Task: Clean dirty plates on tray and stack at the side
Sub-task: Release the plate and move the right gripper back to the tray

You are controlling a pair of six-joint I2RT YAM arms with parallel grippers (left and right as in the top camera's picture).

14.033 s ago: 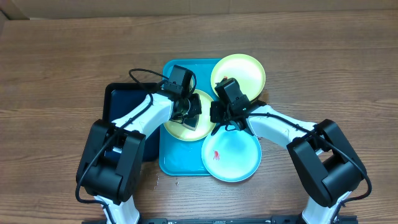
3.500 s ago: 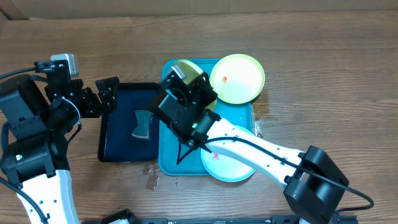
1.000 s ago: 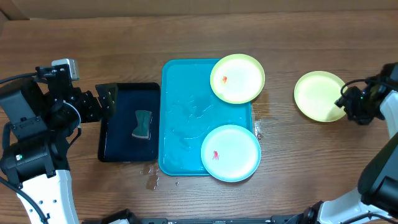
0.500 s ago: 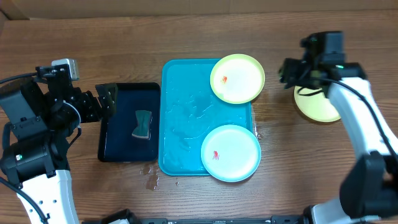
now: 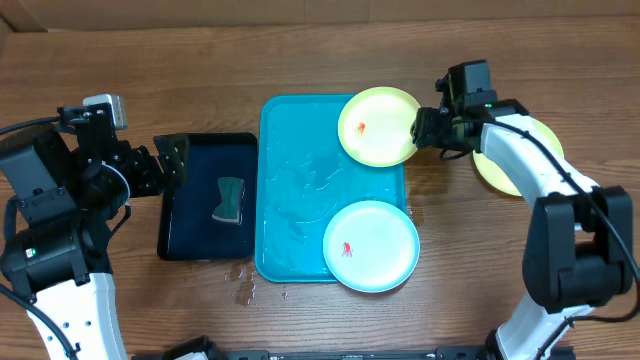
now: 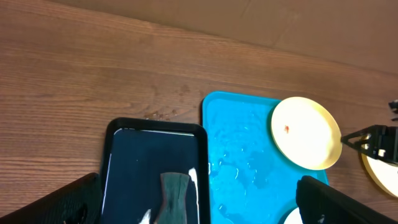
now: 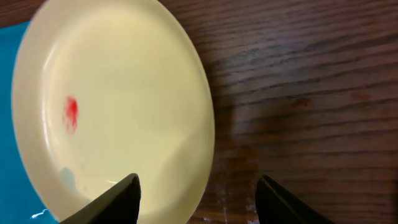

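The smeared green plate overhangs the tray's far right corner. The right gripper, jaws parted and empty, sits just right of that rim, nearer than the released left gripper.

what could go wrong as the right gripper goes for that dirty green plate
1. The green plate overhangs the tray's corner, and the right gripper is open around only its thin rim; a shallow pinch could slip or tip it.
2. Water shines on the tray beside it, so the rim may be slick.
3. The side plate lies under that arm; a low swing could knock it.
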